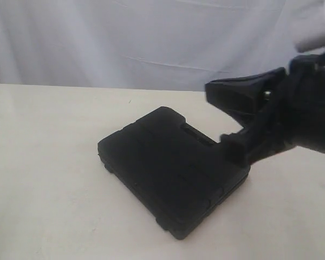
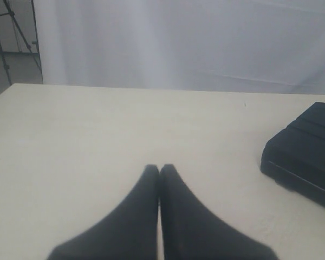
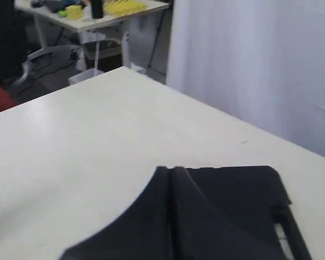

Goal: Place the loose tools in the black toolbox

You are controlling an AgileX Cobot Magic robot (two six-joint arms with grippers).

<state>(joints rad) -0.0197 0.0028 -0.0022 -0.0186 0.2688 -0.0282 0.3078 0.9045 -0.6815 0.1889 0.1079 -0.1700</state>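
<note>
None of the loose tools shows in any view: no knife, tape measure, tape roll or pliers lies on the pale table (image 1: 43, 162), as far as the cameras reach. The black toolbox (image 1: 168, 168) lies flat near the middle of the table with its lid down, its handle side turned toward the right arm (image 1: 309, 114), which looms large and blurred at that edge of the exterior view. The right gripper (image 3: 170, 170) hangs over the box near the handle end, and its wrist camera shows the two fingers pressed together with only a thin seam between them and nothing held; whether they touch the lid I cannot tell. The left gripper (image 2: 159, 169) is well apart from the box, well above bare table, its fingers likewise closed against each other and empty. With the case closed and no tool in sight, the likeliest reading is that the packing is done and the tools are inside, though the contents are hidden and cannot be checked. If so, little is left beyond drawing the arms clear; the side latches are too dark to judge as fastened or loose.
</note>
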